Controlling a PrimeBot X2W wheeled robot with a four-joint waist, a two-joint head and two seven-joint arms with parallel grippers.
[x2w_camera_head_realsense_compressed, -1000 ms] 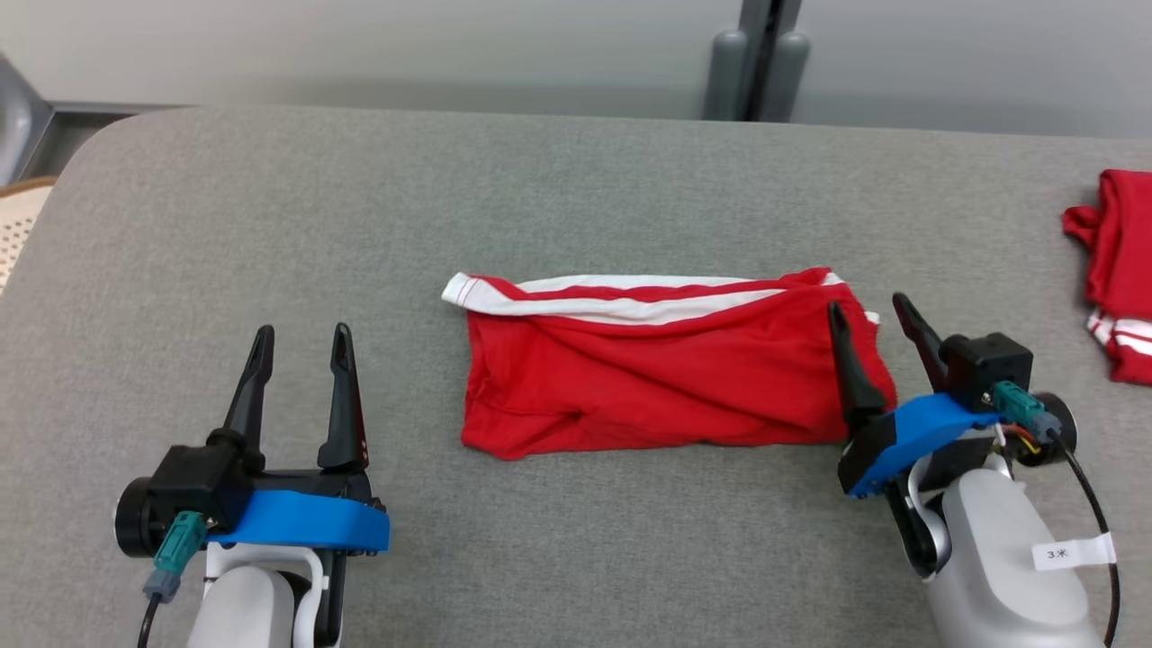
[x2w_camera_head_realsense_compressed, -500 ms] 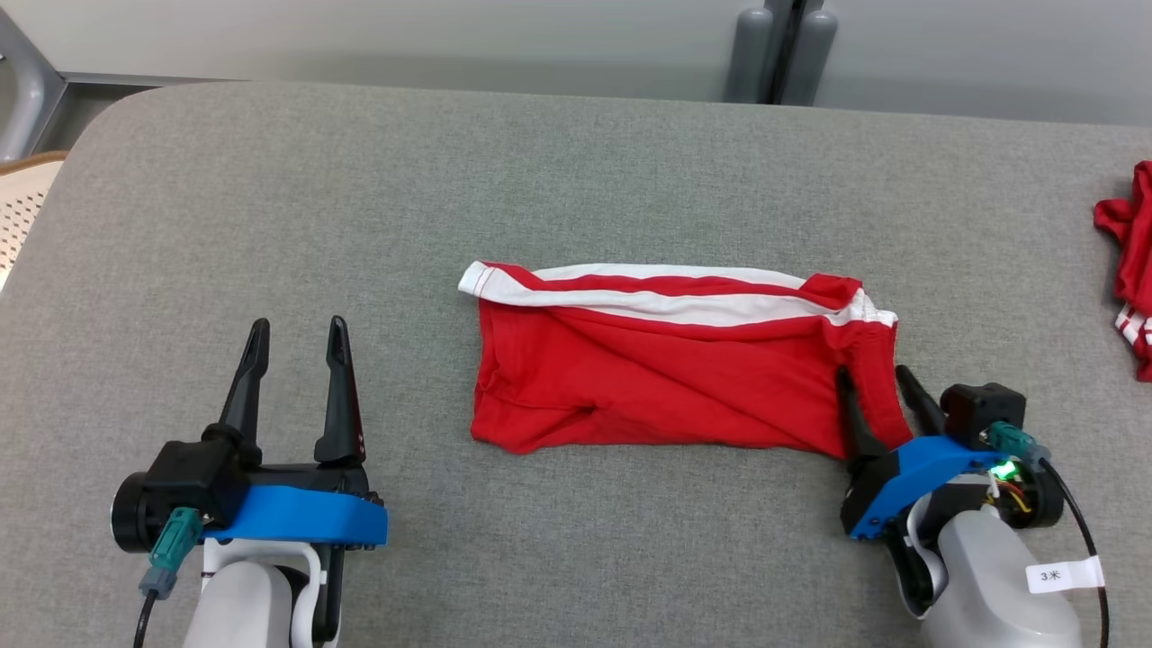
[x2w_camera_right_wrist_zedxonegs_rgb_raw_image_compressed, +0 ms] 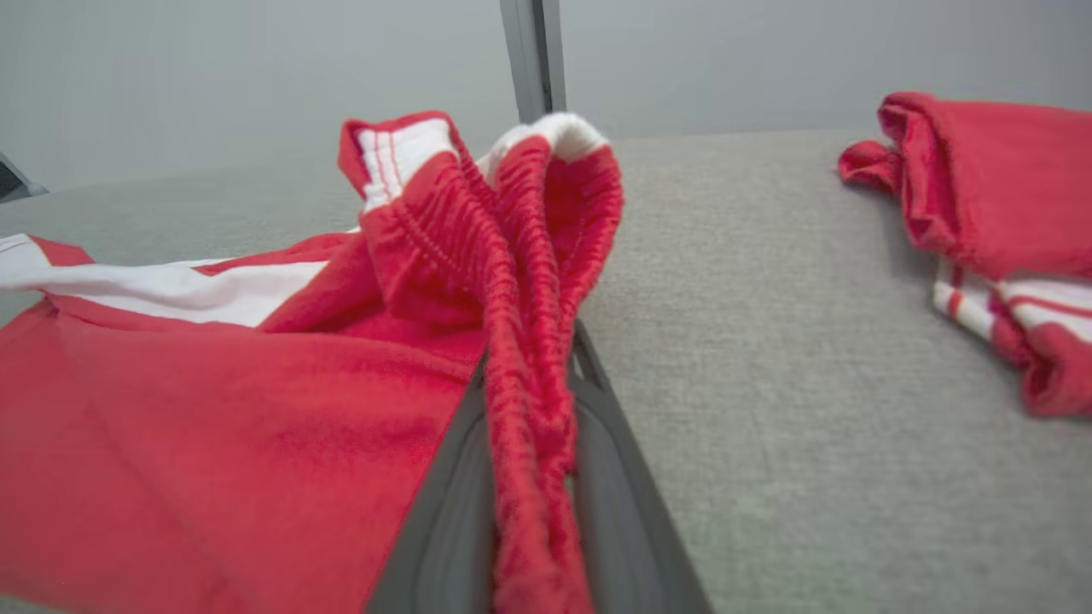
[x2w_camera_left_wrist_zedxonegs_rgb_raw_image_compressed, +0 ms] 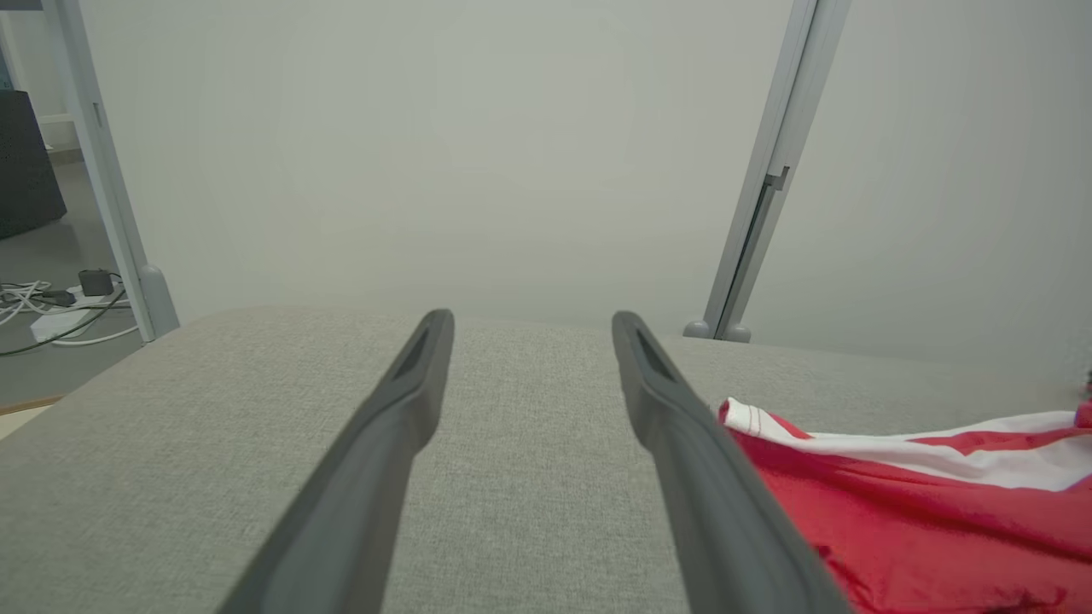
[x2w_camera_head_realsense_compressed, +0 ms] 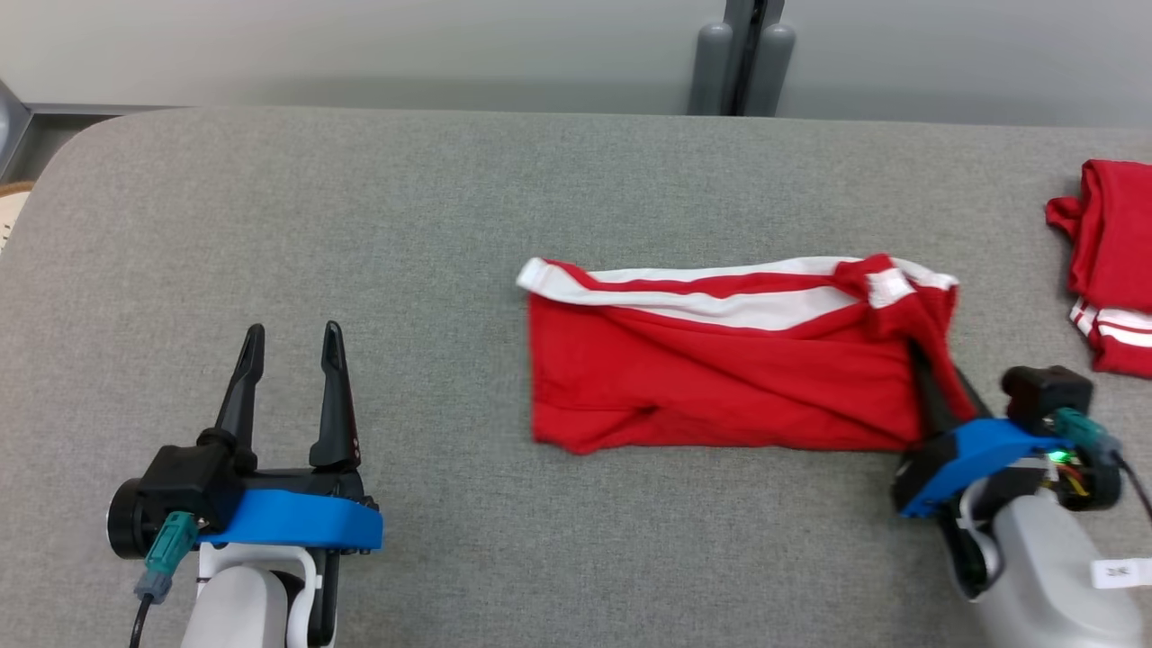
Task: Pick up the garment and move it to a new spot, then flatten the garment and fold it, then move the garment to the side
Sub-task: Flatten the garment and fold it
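The garment point(x2w_camera_head_realsense_compressed: 720, 369) is a folded pair of red shorts with white side stripes, lying right of centre on the grey table point(x2w_camera_head_realsense_compressed: 450, 198). My right gripper point(x2w_camera_head_realsense_compressed: 940, 382) is shut on its right end. In the right wrist view the gathered waistband point(x2w_camera_right_wrist_zedxonegs_rgb_raw_image_compressed: 529, 341) is pinched between the two fingers point(x2w_camera_right_wrist_zedxonegs_rgb_raw_image_compressed: 614, 477) and stands bunched above them. My left gripper point(x2w_camera_head_realsense_compressed: 288, 342) rests open at the lower left, well left of the shorts, nothing between its fingers. In the left wrist view the garment point(x2w_camera_left_wrist_zedxonegs_rgb_raw_image_compressed: 921, 503) lies to the right of my open left gripper point(x2w_camera_left_wrist_zedxonegs_rgb_raw_image_compressed: 529, 328).
A second red garment with white stripes point(x2w_camera_head_realsense_compressed: 1111, 270) lies folded at the table's right edge, also in the right wrist view point(x2w_camera_right_wrist_zedxonegs_rgb_raw_image_compressed: 981, 230). A grey post point(x2w_camera_head_realsense_compressed: 738, 63) stands behind the table's far edge. Bare grey table stretches to the left.
My right gripper has closed on the garment's right end, bunching the waistband up. The shorts have shifted further right. The left arm holds still.
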